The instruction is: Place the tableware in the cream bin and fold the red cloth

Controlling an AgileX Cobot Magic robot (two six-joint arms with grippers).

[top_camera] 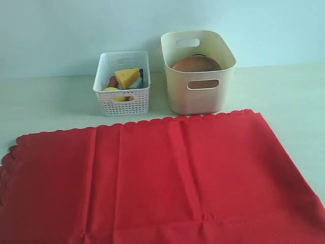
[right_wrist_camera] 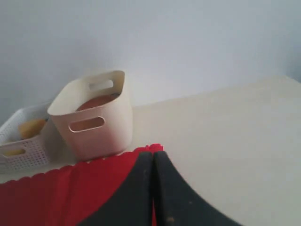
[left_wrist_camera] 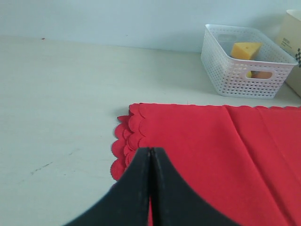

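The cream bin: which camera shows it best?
The exterior view: the whole cream bin, sharp, from above, with a brown plate inside. The right wrist view shows it whole but blurrier; the left wrist view catches only a corner at the picture's edge.

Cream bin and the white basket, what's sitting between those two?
Nothing: the exterior view shows only a bare strip of table between the cream bin and the white basket, which stand apart.

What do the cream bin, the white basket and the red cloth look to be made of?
Cream bin: probably moulded plastic, with smooth satin walls, rounded corners and cut-out handles.
White basket: probably plastic too, its walls perforated in a regular grid.
Red cloth: woven fabric, matte, with fold creases and a scalloped edge.
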